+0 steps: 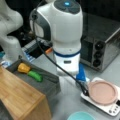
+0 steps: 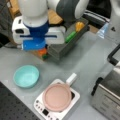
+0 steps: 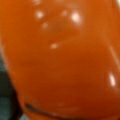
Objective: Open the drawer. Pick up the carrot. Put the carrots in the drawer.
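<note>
The drawer (image 1: 48, 86) (image 2: 61, 50) stands pulled open in both front views, a dark grey tray with a yellow toy piece (image 1: 23, 67) (image 2: 79, 25) and a green toy vegetable (image 1: 35, 75) (image 2: 70, 36) lying in it. The carrot (image 2: 42, 52) (image 1: 49, 50) shows as a small orange shape held in my gripper, lifted above the table. Its orange skin (image 3: 60, 60) fills the whole wrist view. The arm's hand hides the fingers in both front views.
A light wooden cabinet top (image 1: 17, 95) sits over the drawer. A silver toaster oven (image 1: 100, 47) (image 2: 107, 100) stands to one side. A pink pan (image 1: 103, 92) (image 2: 57, 97) rests on a white cooktop, and a teal bowl (image 2: 26, 76) sits nearby.
</note>
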Controlling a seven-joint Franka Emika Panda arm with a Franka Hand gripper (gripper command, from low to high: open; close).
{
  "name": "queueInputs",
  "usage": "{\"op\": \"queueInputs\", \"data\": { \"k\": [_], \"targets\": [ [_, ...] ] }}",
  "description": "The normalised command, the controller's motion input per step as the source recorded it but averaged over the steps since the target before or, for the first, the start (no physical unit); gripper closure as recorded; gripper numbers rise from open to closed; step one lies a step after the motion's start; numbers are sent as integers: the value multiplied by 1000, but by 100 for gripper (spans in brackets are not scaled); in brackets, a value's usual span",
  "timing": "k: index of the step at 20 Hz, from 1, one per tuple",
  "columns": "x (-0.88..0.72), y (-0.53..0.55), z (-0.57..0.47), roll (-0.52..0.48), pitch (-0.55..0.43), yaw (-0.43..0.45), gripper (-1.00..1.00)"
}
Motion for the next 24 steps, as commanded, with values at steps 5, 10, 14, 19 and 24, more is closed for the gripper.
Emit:
{"op": "queueInputs", "data": {
  "k": [5, 10, 14, 19, 24],
  "targets": [
    [-300, -111, -172, -26, -231, 396, 100],
    [-385, -54, -146, 10, -224, 368, 100],
    [-439, 119, -82, 126, -188, 385, 100],
    [-310, 94, -59, 151, -162, 357, 100],
    [-260, 22, -54, 115, -169, 204, 100]
  ]
}}
